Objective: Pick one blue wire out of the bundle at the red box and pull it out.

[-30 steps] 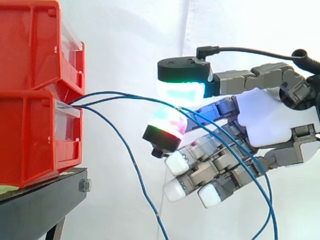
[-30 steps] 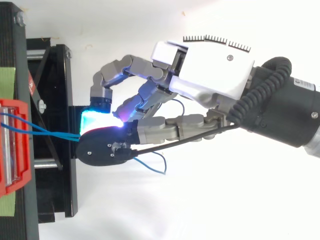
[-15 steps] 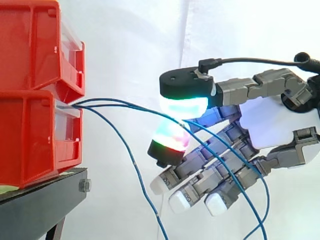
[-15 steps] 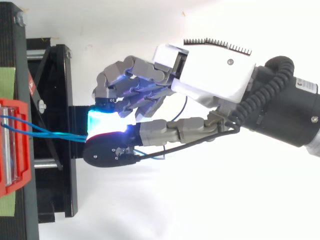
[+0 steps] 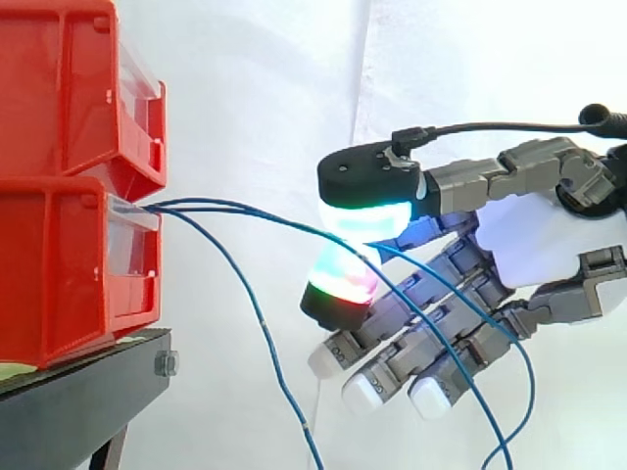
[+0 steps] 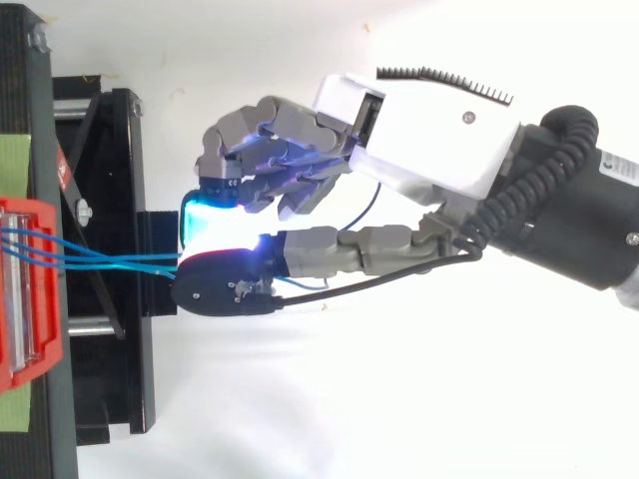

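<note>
**Your robot hand pinches a blue wire beside the red bins**

Your robot hand (image 5: 549,240) comes in from the right in the side view. It hangs in the air, apart from the bins. Its thumb and one finger are pressed tip to tip, and a blue wire (image 5: 294,221) runs in between them. The two glowing pads (image 5: 364,211) meet there: the thumb's one shines green and blue-green, and the finger's one shines green and red. The other fingers are curled under, with their white tips pointing down and to the left.

The blue wires (image 5: 171,206) come out of the clear front of the lower red bin (image 5: 59,264). There are three of them. Two go across to the pinch side by side, so you cannot tell if the pinch has one or both. The third hangs down from the bin and leaves the bottom of the side view. Past the pinch, blue wire lies across the curled fingers and loops down under the hand.

From above, the three wires start a little spread out at the bin and meet under the black back of the thumb.

The upper red bin (image 5: 69,88) sits on the lower one. Both stand on the black stand (image 5: 88,392), with the white curtain (image 5: 245,78) behind.
</note>
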`<state>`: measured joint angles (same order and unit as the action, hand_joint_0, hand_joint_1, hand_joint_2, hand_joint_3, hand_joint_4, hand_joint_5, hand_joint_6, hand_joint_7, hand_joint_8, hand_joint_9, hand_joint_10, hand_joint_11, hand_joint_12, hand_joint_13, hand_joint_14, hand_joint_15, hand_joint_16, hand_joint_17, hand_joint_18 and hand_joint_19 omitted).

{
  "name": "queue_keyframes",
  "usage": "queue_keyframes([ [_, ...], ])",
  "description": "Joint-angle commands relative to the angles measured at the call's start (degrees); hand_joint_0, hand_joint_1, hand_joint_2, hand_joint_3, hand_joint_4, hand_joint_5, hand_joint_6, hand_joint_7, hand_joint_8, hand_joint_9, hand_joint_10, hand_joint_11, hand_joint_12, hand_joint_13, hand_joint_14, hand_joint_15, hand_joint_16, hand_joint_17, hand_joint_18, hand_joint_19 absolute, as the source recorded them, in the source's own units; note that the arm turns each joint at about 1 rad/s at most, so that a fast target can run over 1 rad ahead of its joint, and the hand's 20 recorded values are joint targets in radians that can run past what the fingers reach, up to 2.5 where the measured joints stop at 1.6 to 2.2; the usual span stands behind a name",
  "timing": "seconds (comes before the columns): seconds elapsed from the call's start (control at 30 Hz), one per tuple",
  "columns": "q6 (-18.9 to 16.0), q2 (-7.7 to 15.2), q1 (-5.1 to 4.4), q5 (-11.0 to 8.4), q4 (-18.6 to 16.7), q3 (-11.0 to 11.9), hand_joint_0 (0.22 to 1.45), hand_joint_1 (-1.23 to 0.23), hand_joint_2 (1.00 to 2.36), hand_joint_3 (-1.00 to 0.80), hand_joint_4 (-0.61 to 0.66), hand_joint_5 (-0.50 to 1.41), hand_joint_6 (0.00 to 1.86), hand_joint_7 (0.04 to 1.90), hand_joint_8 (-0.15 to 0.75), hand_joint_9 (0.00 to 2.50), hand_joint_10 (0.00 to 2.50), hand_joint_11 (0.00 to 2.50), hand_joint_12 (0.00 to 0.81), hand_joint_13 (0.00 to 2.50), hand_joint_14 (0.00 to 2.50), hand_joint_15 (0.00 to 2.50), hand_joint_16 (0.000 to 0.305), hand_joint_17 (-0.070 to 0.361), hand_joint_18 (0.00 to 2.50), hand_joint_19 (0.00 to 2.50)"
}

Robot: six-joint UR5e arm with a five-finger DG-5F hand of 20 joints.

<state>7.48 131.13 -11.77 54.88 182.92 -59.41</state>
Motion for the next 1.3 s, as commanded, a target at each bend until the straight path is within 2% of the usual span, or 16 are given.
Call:
queue_keyframes([
  [0.0, 0.60, -0.26, -0.09, -0.91, 0.24, 0.00, 0.57, -0.83, 1.00, 0.01, -0.01, -0.09, 0.88, 1.17, 0.290, 0.53, 0.00, 0.00, 0.471, 0.70, 0.01, 0.24, 0.061, 0.138, 0.77, 0.38],
  [0.53, 2.10, -1.76, -0.88, -7.68, 3.32, 0.00, 0.57, -0.82, 1.00, 0.01, 0.02, -0.09, 0.88, 1.16, 0.303, 0.59, 0.00, 0.01, 0.471, 0.72, 0.01, 0.26, 0.062, 0.139, 0.77, 0.39],
  [1.03, 2.27, -1.76, -1.32, -7.85, 3.50, -0.35, 0.57, -0.82, 1.00, 0.01, 0.03, -0.09, 0.88, 1.17, 0.315, 0.63, 0.00, 0.05, 0.474, 0.73, 0.01, 0.27, 0.062, 0.139, 0.78, 0.38],
  [1.17, 2.01, -1.76, -1.41, -7.68, 3.15, -3.34, 0.57, -0.82, 1.00, 0.01, 0.03, -0.09, 0.88, 1.17, 0.317, 0.63, 0.00, 0.05, 0.475, 0.73, 0.01, 0.27, 0.062, 0.139, 0.78, 0.39],
  [1.2, 1.83, -1.76, -1.59, -7.24, 0.60, -5.98, 0.57, -0.82, 1.00, 0.01, 0.03, -0.09, 0.88, 1.17, 0.317, 0.63, 0.00, 0.06, 0.475, 0.73, 0.01, 0.27, 0.062, 0.138, 0.78, 0.39],
  [1.23, 1.92, -1.76, -1.68, -6.98, -2.22, -6.94, 0.57, -0.82, 1.00, 0.01, 0.03, -0.09, 0.88, 1.17, 0.315, 0.63, 0.00, 0.05, 0.475, 0.73, 0.01, 0.27, 0.062, 0.139, 0.78, 0.39],
  [1.27, 1.92, -1.76, -1.68, -6.89, -3.18, -7.03, 0.57, -0.82, 1.00, 0.01, 0.03, -0.09, 0.88, 1.18, 0.316, 0.63, 0.00, 0.05, 0.474, 0.73, 0.01, 0.27, 0.061, 0.138, 0.78, 0.39],
])
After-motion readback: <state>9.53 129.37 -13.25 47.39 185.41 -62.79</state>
